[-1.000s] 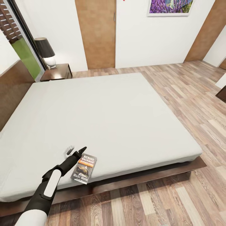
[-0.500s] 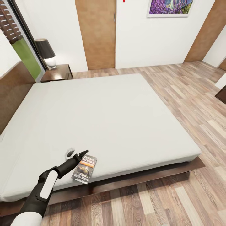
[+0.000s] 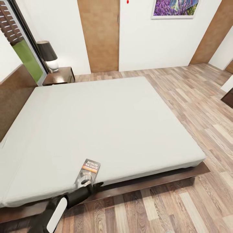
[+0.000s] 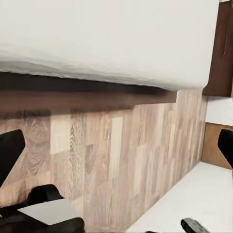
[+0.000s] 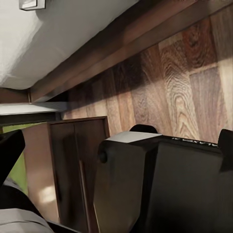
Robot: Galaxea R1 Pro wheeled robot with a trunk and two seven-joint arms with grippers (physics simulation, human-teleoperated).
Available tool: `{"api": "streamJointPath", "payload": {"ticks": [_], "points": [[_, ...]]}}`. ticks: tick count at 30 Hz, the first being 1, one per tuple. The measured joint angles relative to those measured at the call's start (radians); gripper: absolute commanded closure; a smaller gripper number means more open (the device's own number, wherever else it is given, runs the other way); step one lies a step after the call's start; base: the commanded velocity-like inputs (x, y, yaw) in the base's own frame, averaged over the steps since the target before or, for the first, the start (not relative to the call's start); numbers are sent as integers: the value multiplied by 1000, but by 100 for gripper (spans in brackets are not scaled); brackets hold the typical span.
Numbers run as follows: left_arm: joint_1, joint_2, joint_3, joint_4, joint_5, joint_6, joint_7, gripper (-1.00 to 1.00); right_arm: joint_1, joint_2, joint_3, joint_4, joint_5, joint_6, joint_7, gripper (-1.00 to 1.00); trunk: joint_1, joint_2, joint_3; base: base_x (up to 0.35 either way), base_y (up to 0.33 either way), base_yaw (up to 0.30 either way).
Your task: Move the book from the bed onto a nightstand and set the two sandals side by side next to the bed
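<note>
Book (image 3: 88, 172) lies flat on the bed (image 3: 106, 123), at the mattress's near edge, cover up, white lettering and orange band readable, lower part of the cover partly washed out. Left pincer (image 3: 92, 185) sits at the bed's near edge right at the book's near end; tips are dark against the dark frame, so I can't tell how far it's open or whether it touches the book. Left arm is cut off by the bottom of the head view. Left wrist view: mattress side, dark frame and floor (image 4: 121, 160), with black finger tips (image 4: 9, 150) at the two edges, well apart, nothing between them. Right wrist view: frame underside, plank floor and robot body up close; pincer state can't be told there. Nightstand (image 3: 60, 75) stands at the far head corner of the bed, lamp (image 3: 48, 55) on its surface. Headboard (image 3: 13, 97) is cut off at left. Lavender picture (image 3: 174, 8) is cropped by the top edge.
</note>
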Motion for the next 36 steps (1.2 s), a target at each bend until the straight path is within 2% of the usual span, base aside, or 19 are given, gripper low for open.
{"api": "streamJointPath", "payload": {"ticks": [1, 2, 3, 5, 7, 8, 10, 11, 14, 16, 26, 28, 31, 34, 36], "points": [[12, 0, -1, 0, -32, -2, -19, -100, 0, -1, 0, 0, 0, 0, 0, -100, -4, 7, 3, 0, 0, 0], [30, 0, -2, 1, -79, -6, -54, -100, 0, -1, -1, 0, 0, 0, 0, -100, -8, 14, 6, 0, 0, 0], [45, 3, -3, 1, -107, -11, -84, -100, 0, -1, -1, 0, 0, 0, 0, -100, -12, 21, 9, 0, 0, 0], [68, 22, -3, 2, -147, -20, -156, -100, 0, -1, -1, 0, 0, 0, 1, -100, -19, 35, 16, 0, 0, 0], [79, 49, -3, 11, -163, -32, -213, -100, 0, -1, -1, 0, -1, 0, 3, -100, -27, 49, 22, 0, 0, 0], [82, 58, -3, 20, -166, -38, -229, -100, 0, -1, -1, 0, -1, 0, 3, -100, -31, 56, 25, 0, 0, 0], [95, 95, -2, 125, -180, -116, -282, -100, 0, -1, 0, 0, -1, 0, 6, -100, -38, 70, 31, 0, 0, 0], [96, 99, -1, 149, -179, -139, -286, -100, 0, -1, 0, 0, -1, 0, 6, -100, -42, 77, 35, 0, 0, 0], [99, 109, 0, 288, -181, -305, -297, -100, 0, -1, -2, 0, -1, 1, 6, -100, -54, 98, 44, 0, 0, 0], [99, 110, 1, 339, -180, -358, -298, -100, 0, -1, -5, 0, -2, 1, 5, -100, -61, 112, 50, 0, 0, 0], [99, 113, 8, 426, -175, -405, -292, -100, 0, -1, -7, 0, -2, 0, 3, -100, -100, 182, 82, 0, 0, 0], [99, 115, 37, 442, -174, -416, -290, -100, 0, -1, -6, 0, -2, 0, 3, -100, -107, 196, 88, 0, 0, 0], [99, 114, 129, 469, -176, -441, -288, -100, 0, -1, -5, 0, -2, 0, 3, -100, -108, 196, 88, 0, 0, 0], [99, 111, 203, 480, -179, -473, -288, -100, 0, -1, -7, 0, -2, 1, 5, -100, -108, 196, 88, 0, 0, 0], [99, 110, 207, 481, -179, -476, -288, -100, 0, -1, -6, 0, -2, 1, 5, -100, -108, 196, 88, 0, 0, 0]]}}
